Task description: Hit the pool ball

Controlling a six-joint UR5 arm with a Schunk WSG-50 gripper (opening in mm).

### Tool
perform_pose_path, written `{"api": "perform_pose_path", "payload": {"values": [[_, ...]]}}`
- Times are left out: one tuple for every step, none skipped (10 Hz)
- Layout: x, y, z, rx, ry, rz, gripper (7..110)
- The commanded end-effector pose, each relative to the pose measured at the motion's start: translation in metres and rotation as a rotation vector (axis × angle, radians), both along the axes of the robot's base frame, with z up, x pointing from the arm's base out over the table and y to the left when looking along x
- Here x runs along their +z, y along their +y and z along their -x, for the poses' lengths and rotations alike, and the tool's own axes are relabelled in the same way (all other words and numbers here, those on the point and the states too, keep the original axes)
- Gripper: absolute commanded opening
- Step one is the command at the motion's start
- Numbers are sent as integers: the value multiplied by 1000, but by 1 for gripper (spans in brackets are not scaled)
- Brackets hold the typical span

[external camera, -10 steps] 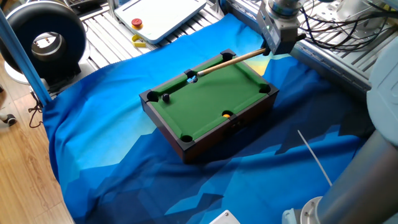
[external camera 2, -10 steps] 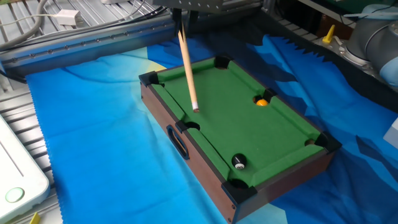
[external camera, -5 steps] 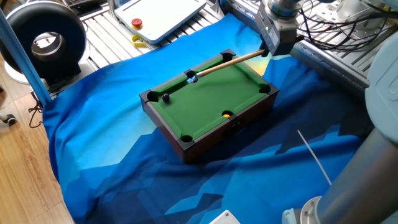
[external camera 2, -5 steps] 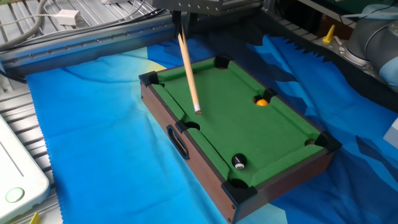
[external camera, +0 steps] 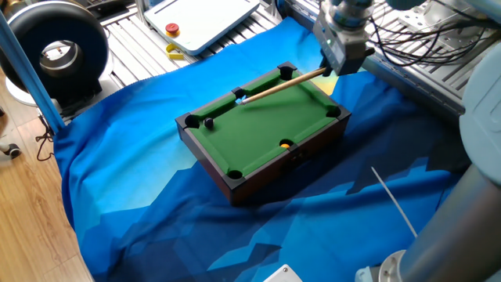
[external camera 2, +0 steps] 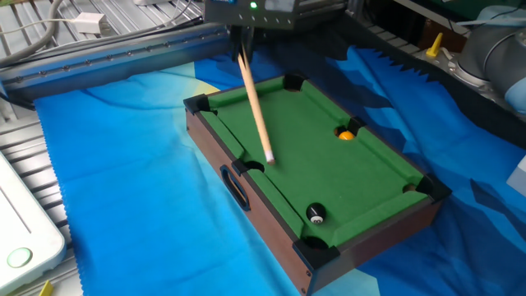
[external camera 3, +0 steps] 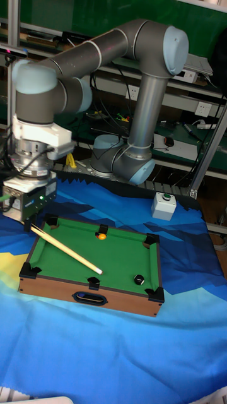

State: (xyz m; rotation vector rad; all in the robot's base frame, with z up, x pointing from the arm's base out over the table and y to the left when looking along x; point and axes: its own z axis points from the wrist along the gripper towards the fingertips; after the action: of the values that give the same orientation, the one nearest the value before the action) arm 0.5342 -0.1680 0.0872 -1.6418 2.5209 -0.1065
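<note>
My pincer [external camera 3: 29, 222] is pinching a long pale wooden cue stick [external camera 2: 255, 107] over the small green-felt pool table [external camera 2: 329, 177]; the tiny glossy black ball [external camera 2: 316, 215] sits near its corner pocket, well apart from the tip.

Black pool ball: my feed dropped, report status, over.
Tool gripping the wooden cue stick. Tiny glossy black pool ball unhit, near a corner pocket. Cue tip short of it, bare green felt between.
</note>
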Motion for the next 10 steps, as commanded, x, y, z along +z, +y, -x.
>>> {"api": "perform_pose_path", "payload": {"values": [[-9,45,-16,-70,-21,4,7],[-10,62,-22,-96,-25,16,7],[-9,78,-27,-117,-25,15,7],[-8,93,-33,-134,-27,14,7],[-8,106,-40,-148,-33,12,7],[-9,116,-45,-159,-34,0,7],[-12,122,-50,-165,-36,-3,7],[-14,127,-54,-171,-39,0,7],[-15,126,-58,-163,-55,11,7],[-15,122,-58,-144,-70,-14,7]]}}
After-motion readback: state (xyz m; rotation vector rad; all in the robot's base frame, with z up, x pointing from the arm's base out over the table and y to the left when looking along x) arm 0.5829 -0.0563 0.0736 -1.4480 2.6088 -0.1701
